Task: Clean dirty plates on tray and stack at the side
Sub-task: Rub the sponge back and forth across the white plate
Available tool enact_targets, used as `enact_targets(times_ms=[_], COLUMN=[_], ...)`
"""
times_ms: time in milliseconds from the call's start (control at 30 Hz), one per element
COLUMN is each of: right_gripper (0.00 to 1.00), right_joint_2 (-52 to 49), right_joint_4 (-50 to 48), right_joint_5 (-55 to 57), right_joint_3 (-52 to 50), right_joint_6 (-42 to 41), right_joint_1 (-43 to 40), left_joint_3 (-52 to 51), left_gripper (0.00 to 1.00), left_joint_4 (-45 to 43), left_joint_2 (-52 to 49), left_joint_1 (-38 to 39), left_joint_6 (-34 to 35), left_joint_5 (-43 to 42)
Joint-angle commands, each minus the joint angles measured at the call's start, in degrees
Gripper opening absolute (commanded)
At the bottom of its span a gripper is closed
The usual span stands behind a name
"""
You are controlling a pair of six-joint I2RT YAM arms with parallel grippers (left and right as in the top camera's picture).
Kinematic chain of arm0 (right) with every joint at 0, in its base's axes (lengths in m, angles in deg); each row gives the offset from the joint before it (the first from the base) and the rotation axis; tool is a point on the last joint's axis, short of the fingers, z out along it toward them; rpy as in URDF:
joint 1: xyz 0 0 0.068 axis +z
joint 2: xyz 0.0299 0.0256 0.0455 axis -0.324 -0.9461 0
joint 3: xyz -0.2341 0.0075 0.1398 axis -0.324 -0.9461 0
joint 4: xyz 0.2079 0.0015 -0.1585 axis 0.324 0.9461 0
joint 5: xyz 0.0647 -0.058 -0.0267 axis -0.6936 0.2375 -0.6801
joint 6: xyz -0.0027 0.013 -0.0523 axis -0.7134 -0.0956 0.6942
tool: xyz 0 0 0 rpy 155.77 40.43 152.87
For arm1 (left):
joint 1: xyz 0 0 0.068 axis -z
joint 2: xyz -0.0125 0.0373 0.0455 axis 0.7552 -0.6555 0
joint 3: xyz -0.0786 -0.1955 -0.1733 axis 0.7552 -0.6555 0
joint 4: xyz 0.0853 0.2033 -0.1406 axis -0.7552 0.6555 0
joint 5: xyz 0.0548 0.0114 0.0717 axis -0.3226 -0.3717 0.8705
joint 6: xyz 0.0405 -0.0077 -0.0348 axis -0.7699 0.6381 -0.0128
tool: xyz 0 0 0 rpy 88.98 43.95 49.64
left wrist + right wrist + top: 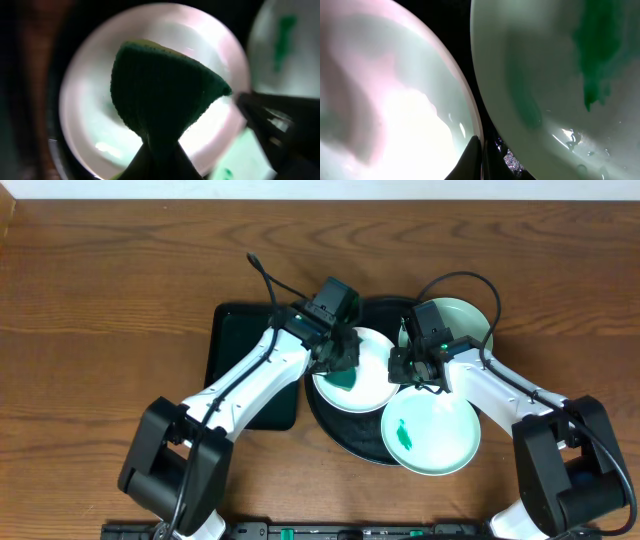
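Dark green sponge [160, 85] is clenched in the left tool [338, 356]. It is pinched at its narrow end and fans wider toward the plate below. Its long axis runs from the fingers down to the white plate [378, 388], with the broad end on or just above that plate's middle. The right tool [481, 156] is clenched as well, its tips together at the white plate's rim, in the dark gap between that plate and the back mint plate. I cannot tell whether they nip the rim or only press beside it.

All three plates lie face up on the round black tray [322, 418], each roughly level. Being round, they have no long axis to speak of. The white one sits on the tray's left half. The front mint one hangs over the tray's near edge toward the robot. The back mint plate [462, 318] is at the far right, partly under the right arm.

By my reading, the task is at its beginning. The white plate is the one under the sponge, and the front mint plate shows a green smear [403, 435] left of its middle. The back plate is too covered to judge. No stack shows on the counter [100, 300] or on the rectangular black tray [235, 345], so wiping and all the stacking remain.
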Motion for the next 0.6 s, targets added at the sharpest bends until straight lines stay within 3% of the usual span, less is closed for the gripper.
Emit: enact_targets(times_ms=[0, 567], right_gripper=[0.01, 0.01], right_joint_2=[-0.31, -0.31], right_joint_4=[-0.66, -0.63], right_joint_5=[-4.44, -4.44], right_joint_3=[-0.26, -0.28], right_joint_6=[0.26, 0.26], right_joint_1=[0.94, 0.94], left_joint_3=[-1.97, -6.03], left_gripper=[0.07, 0.07], left_joint_4=[0.07, -8.28], left_joint_2=[-0.87, -2.36], left_joint_1=[0.26, 1.86], left_joint_6=[2.03, 4.22], left_joint_5=[10.03, 11.67])
